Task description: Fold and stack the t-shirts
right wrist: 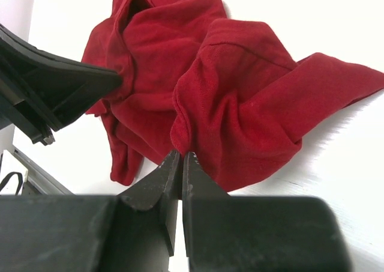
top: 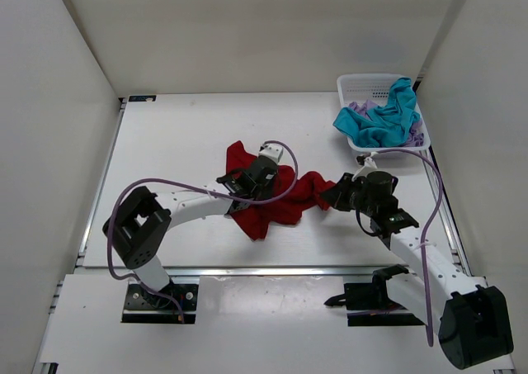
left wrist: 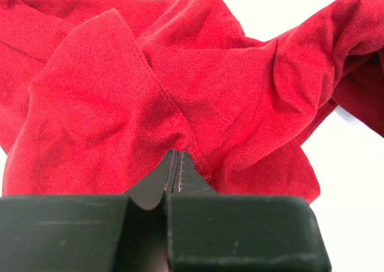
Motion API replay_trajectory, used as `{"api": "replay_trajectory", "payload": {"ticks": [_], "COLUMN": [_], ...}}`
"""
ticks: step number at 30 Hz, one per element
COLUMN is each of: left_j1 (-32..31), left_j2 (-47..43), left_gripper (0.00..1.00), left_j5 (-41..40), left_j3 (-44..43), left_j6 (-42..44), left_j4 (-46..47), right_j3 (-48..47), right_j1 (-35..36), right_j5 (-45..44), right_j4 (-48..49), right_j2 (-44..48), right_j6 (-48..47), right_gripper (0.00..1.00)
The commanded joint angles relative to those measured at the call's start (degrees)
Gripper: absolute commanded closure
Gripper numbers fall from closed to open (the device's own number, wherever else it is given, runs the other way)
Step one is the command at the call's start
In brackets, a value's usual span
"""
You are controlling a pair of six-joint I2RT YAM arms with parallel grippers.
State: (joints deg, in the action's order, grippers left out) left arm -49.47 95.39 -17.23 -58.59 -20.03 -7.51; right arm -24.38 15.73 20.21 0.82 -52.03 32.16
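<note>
Overhead first: shows the red t-shirt (top: 280, 201) bunched near the middle of the tabletop (top: 181, 134), long axis running roughly left to right. Puts the left end effector (top: 247, 180) on the shirt's left half and the right end effector (top: 334, 195) at its right tip, with the cloth strung between the two and both arms touching it. Leaves the teal-blue t-shirt (top: 384, 120) and the pale lavender t-shirt (top: 356, 107) heaped in the white mesh basket (top: 363, 81) at the far right corner, well apart from either end effector and nearer the right arm.

Next, left wrist: shows the left end effector (left wrist: 178, 155) pressed together, tips pinching a puckered fold of the red t-shirt (left wrist: 108, 104), with the rest of the cloth fanning out ahead and to both sides.

Lastly, right wrist: shows the right end effector (right wrist: 180, 158) likewise clamped, tips nipping the near edge of a thick fold of the red t-shirt (right wrist: 240, 104), with the bulk spreading ahead and leftward toward the black housing of the left arm (right wrist: 54, 86).

Points, as a judgement, to a pull apart along that left-to-right axis to open the shirt flat. May leave the far-left part slack, given a left grip seemingly inboard of the edge.
</note>
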Motion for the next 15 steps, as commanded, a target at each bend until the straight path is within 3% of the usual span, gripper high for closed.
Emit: {"api": "replay_trajectory", "payload": {"ticks": [1,6,10,15], "left_j1": [1.2,5.5,12.7,28.8], "left_j2": [-5.1,-13.1,-21.6,-33.4], "left_gripper": [1.0,1.0,1.0,1.0], "left_j5": [1.4,6.2,11.1,23.3], "left_j3": [1.3,1.8,-1.6,-6.3], "left_j6": [-0.8,-1.8,-2.7,-5.1], "left_j4": [0.8,-1.0,-7.0,-11.4], "right_j3": [-2.1,-6.1,-13.8,-30.7], "right_j1": [0.2,1.8,3.7,9.4], "right_j5": [-0.7,-3.2,-8.1,-16.2], "right_j4": [1.2,-3.5,-12.0,-22.1], "right_j2": [1.7,3.9,7.6,8.7], "right_j6": [0.2,-1.7,-3.9,-8.5], "right_gripper": [1.0,1.0,1.0,1.0]}}
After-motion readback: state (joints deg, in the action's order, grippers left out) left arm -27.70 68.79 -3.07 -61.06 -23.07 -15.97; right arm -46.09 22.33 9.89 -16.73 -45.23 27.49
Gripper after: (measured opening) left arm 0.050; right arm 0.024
